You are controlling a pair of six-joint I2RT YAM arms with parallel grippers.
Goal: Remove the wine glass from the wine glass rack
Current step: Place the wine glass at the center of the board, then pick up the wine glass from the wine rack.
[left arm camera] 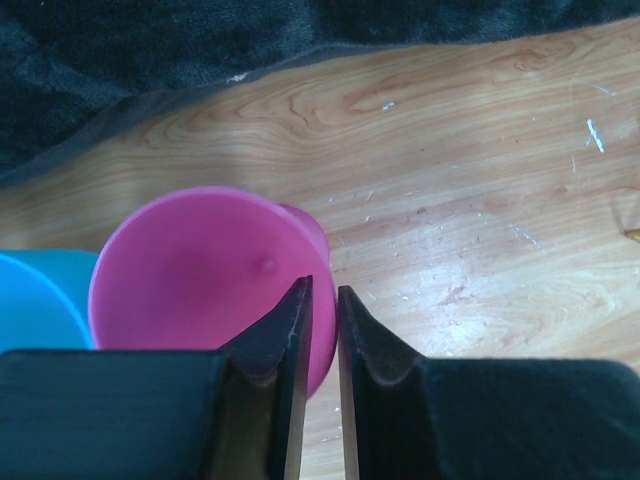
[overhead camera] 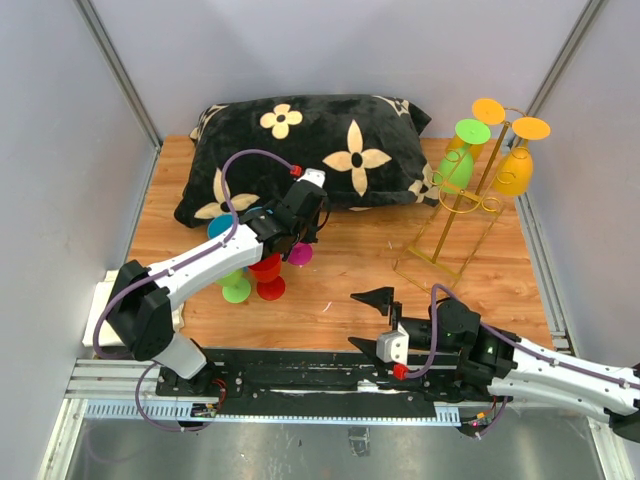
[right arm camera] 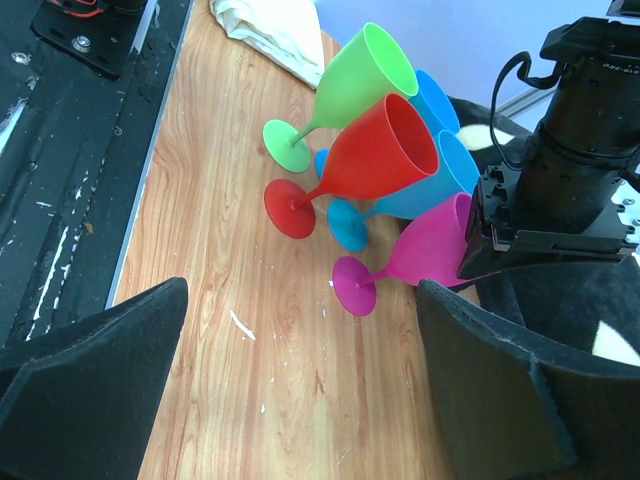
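At 5 o'clock the right gripper's [overhead camera: 372, 322] jaws gape wide, empty. At 9 o'clock the left gripper's [left arm camera: 325, 300] jaws sit narrowly apart at a pink glass's [left arm camera: 200, 270] rim, grip unclear. Farthest, at 2 o'clock, the rack [overhead camera: 470, 205] carries three hanging glasses [overhead camera: 457, 168].

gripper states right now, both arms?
Left gripper: nearly closed around the pink glass rim; grip cannot be told.
Right gripper: wide open, empty.
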